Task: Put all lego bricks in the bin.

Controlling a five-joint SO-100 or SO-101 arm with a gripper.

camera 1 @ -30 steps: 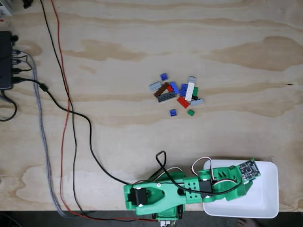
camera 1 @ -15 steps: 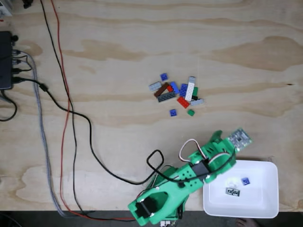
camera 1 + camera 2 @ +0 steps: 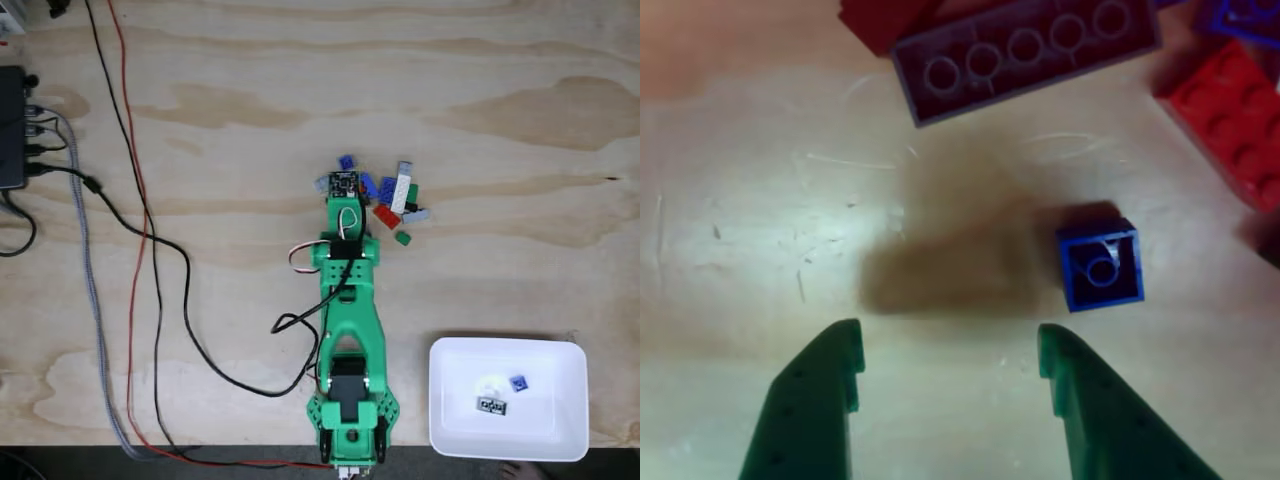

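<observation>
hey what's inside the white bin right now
In the fixed view, the white bin holds two lego bricks: a small blue brick and a dark grey brick. Beside them sits a pale patch, likely glare. Nothing covers the bin's inside.

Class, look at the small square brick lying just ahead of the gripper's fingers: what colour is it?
The small square brick is blue, lying hollow side up; clearest in the close-up other view.

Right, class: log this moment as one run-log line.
gripper: open, empty | above small blue brick near pile | bin: two bricks | phase: next pick
</observation>
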